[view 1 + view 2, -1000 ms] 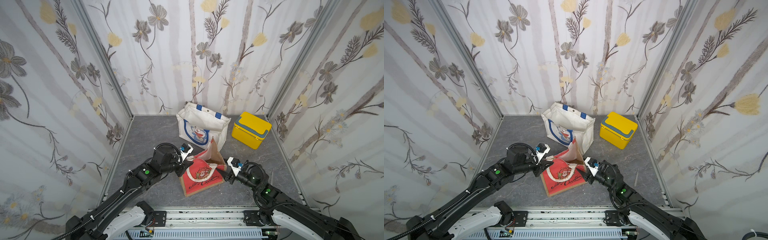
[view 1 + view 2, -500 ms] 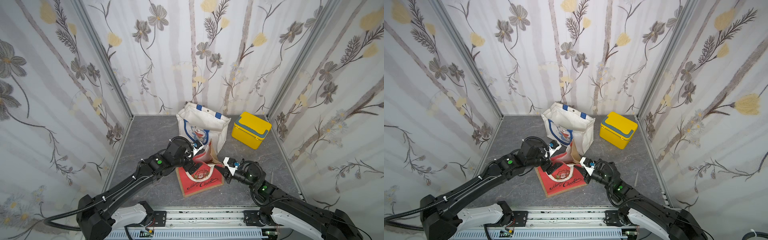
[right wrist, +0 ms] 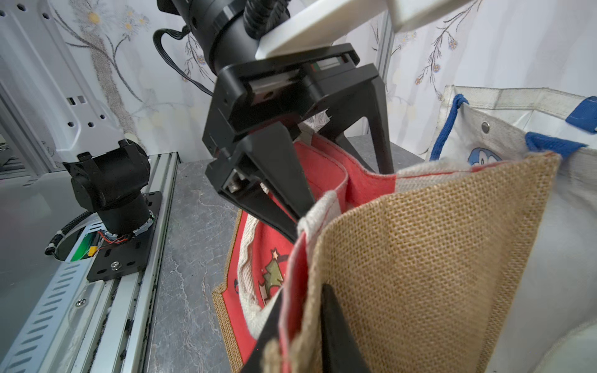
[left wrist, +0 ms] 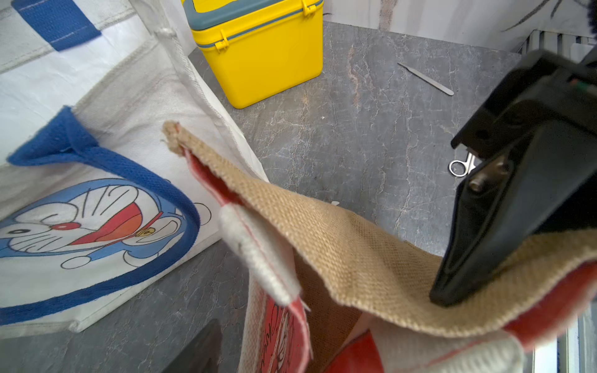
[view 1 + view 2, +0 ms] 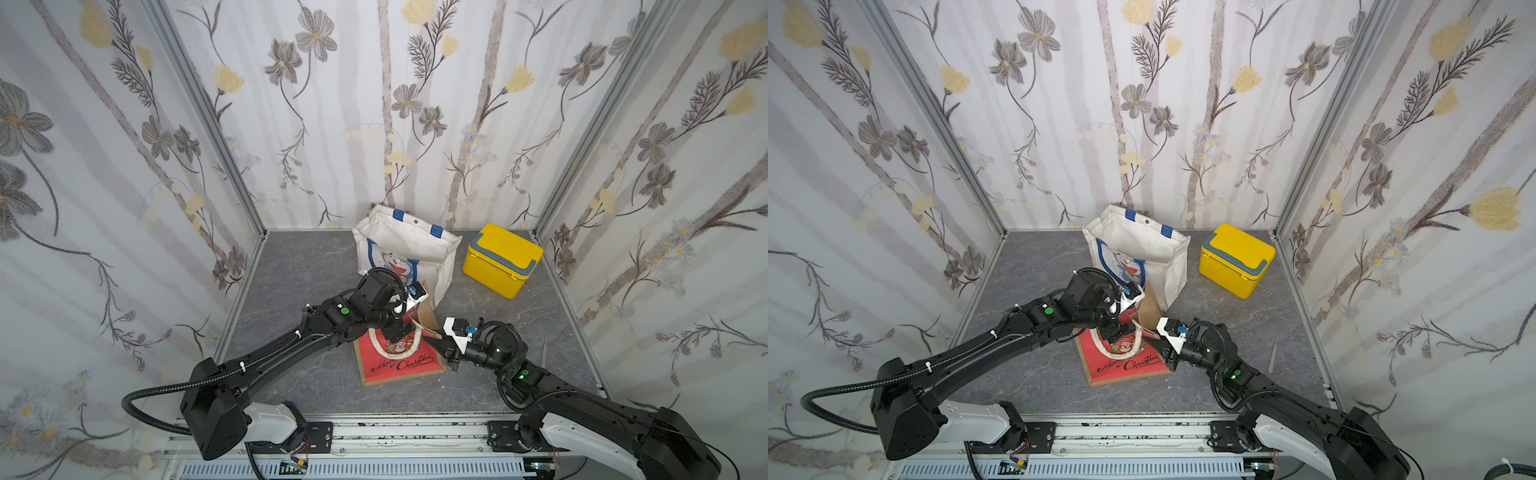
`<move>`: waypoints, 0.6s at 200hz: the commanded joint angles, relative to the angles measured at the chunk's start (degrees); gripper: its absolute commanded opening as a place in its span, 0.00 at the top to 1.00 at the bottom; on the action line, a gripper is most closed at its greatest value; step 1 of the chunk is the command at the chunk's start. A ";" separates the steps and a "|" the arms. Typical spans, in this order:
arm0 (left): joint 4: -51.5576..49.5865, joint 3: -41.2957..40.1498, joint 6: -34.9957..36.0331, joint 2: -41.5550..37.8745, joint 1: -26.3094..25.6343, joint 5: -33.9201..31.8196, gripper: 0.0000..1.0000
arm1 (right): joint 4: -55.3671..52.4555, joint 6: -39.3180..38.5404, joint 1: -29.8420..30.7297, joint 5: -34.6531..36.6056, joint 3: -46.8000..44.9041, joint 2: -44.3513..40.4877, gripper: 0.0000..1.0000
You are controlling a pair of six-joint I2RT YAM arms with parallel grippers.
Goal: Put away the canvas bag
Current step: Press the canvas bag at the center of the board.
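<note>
The canvas bag (image 5: pixel 399 363), red with burlap edging and a Christmas print, lies on the grey floor in both top views, its mouth end lifted. My right gripper (image 3: pixel 303 310) is shut on the raised burlap and red rim (image 3: pixel 420 258), pinching it from the right side (image 5: pixel 1150 340). My left gripper (image 3: pixel 345 193) hangs open over the mouth, one finger (image 3: pixel 284 193) outside the red wall and the other inside. In a top view it sits above the bag's upper part (image 5: pixel 397 332). The bag's inside is mostly hidden.
A white tote (image 5: pixel 407 245) with blue handles and a cartoon print stands open just behind the canvas bag, touching its raised rim. A yellow lidded box (image 5: pixel 503 259) sits at the back right. A thin metal tool (image 5: pixel 544 349) and small scissors (image 4: pixel 460 166) lie on the floor at the right.
My left arm swung right from the bag's left side to over its mouth, and its jaws opened wide. My right gripper shut on the raised rim.
</note>
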 commanded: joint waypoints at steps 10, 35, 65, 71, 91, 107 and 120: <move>3.39 0.39 2.08 1.00 -0.53 3.64 0.35 | 5.27 2.74 0.07 -3.40 -0.51 -0.70 0.82; 2.46 0.83 2.34 1.69 -0.57 3.39 0.63 | 0.19 1.89 -0.48 -0.95 0.26 -2.99 0.68; 2.34 -0.94 3.04 0.16 -0.51 1.18 0.67 | -5.21 2.15 -2.18 0.46 -0.62 -9.63 0.38; 2.36 -1.25 3.04 -0.24 -0.54 1.05 0.67 | -5.19 2.60 -2.25 0.69 -0.99 -11.16 0.33; 2.29 -1.89 2.96 -1.17 -0.53 1.52 0.68 | -6.00 4.38 -2.63 1.75 -0.82 -15.02 0.26; 2.18 -2.49 2.94 -2.06 -0.53 2.70 0.68 | -6.21 6.61 -4.51 1.97 0.59 -17.01 0.21; 2.60 -3.32 3.36 -3.21 -0.53 3.14 0.68 | -6.50 7.16 -7.26 1.19 2.45 -16.22 0.25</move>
